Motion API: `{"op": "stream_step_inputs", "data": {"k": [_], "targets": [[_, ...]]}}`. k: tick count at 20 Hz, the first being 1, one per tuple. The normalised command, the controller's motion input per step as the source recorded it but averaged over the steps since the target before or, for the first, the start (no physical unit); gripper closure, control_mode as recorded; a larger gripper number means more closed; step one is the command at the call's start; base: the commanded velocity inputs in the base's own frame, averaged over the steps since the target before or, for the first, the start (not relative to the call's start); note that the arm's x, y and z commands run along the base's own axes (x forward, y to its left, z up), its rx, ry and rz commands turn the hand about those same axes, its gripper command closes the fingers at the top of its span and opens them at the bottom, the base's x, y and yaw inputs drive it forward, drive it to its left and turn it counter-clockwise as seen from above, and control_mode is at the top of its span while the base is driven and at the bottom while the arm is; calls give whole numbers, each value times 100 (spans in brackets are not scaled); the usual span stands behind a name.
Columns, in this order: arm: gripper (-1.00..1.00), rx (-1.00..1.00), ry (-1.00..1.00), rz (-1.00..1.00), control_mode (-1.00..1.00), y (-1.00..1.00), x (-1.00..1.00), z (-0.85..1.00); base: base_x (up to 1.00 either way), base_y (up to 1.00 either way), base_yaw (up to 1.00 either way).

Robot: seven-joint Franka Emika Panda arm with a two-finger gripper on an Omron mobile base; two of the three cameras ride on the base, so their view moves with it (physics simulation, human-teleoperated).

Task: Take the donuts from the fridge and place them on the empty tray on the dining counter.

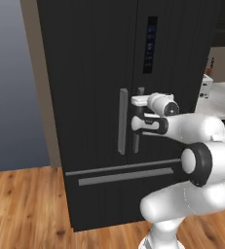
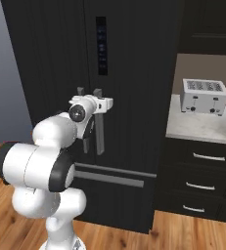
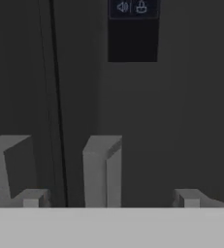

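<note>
Fridge (image 1: 99, 73): tall, black, French doors both shut, directly ahead of the gripper; dark control panel (image 2: 101, 46) on the right-hand door, above the gripper.

Drawer front (image 1: 119, 194): below the doors, under the gripper, with a long grey horizontal bar.

Counter (image 2: 202, 128): pale stone top over black drawers with silver pulls, off to the gripper's right.

Toaster (image 2: 205, 95): white, four slots, standing on that counter.

Door handles: two grey vertical bars, left handle (image 1: 122, 121) and right handle (image 3: 101, 169). In the hand view the right handle stands between the fingertips.

Gripper (image 3: 111, 198): jaws spread wide, holding nothing, level with the handles' upper ends, either side of the right handle.
</note>
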Motion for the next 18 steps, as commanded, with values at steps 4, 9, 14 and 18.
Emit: {"op": "stream_step_inputs", "data": {"k": [4,9,14,18], "targets": [[-100,0,5,0,-100,-7,80,-2,0,0,0],[-100,2,19,1,-100,-16,100,0,0,0,0],[100,1,23,1,-100,-10,98,0,0,0,0],[100,0,21,0,-100,0,38,4,0,0,0]]}}
